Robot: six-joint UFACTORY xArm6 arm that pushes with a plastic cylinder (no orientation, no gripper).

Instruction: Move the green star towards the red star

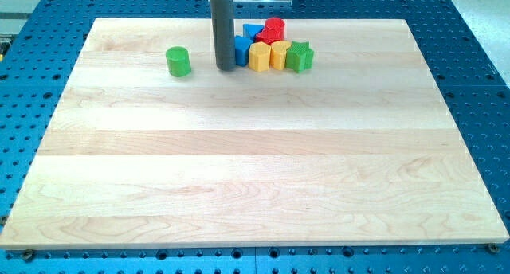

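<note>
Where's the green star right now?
The green star sits near the view's top, at the right end of the block cluster, touching a yellow block. My tip is at the cluster's left end.

Counting up the wooden board: eight blocks are sitting along its far edge. Two greens are showing, a green cylinder and a green star. Two yellows are lining up, the left yellow block and the right yellow block. Two blues are there, a blue block and a blue triangle. Two reds are huddling together (shapes too cramped to call), the upper red block and the lower red block. One rod, my tip, is standing among them.
</note>
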